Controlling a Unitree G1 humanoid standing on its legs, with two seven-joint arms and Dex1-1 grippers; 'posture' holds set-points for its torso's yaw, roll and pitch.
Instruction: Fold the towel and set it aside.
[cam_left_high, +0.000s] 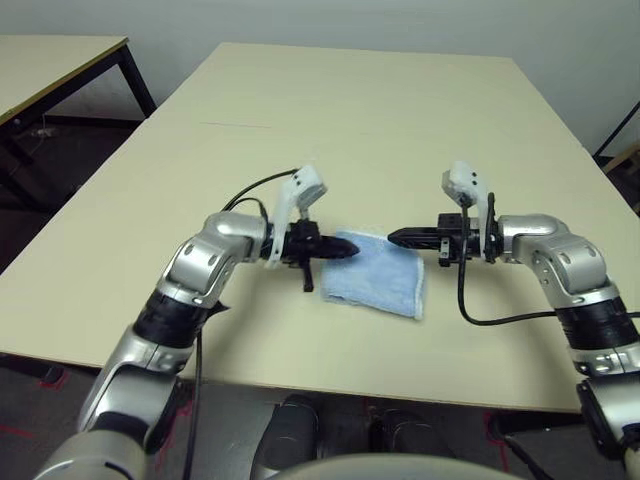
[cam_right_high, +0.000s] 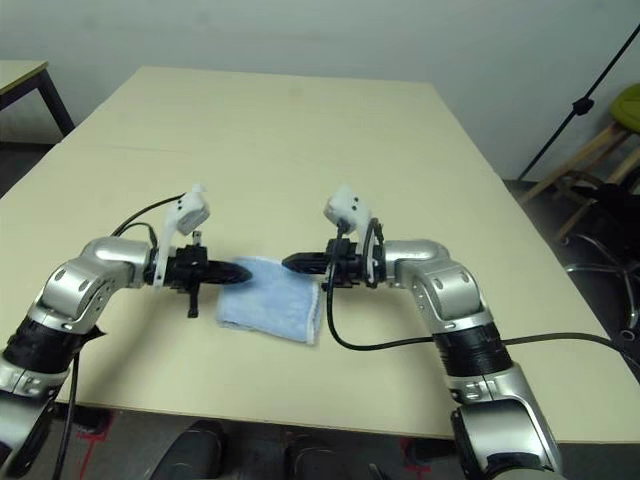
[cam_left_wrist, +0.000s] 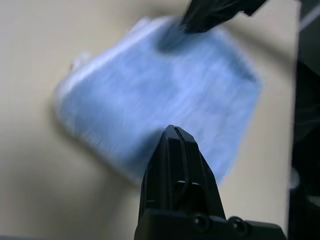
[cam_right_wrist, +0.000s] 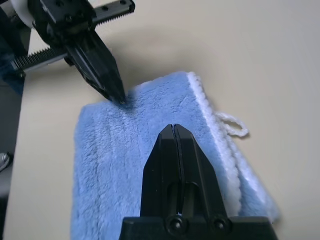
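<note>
The towel (cam_left_high: 378, 282), a light-blue terry cloth with white edging, lies folded and flat on the cream table (cam_left_high: 360, 120) near its front edge. Its white loop (cam_right_wrist: 234, 125) sticks out from one side. My left gripper (cam_left_high: 355, 249) is shut, and its tip hovers above the towel's left far corner. From the right, my right gripper (cam_left_high: 391, 237) points toward it, also shut, hovering just over the towel's far edge. The two tips face each other a short gap apart. In the right wrist view the left gripper's tip (cam_right_wrist: 121, 99) is held above the cloth, and nothing is pinched in either gripper.
A second table (cam_left_high: 60, 60) stands at the far left. A black stand (cam_right_high: 585, 95) and a wooden chair (cam_right_high: 600, 160) are off the table's right side. A black cable (cam_left_high: 490, 320) hangs from my right forearm over the tabletop.
</note>
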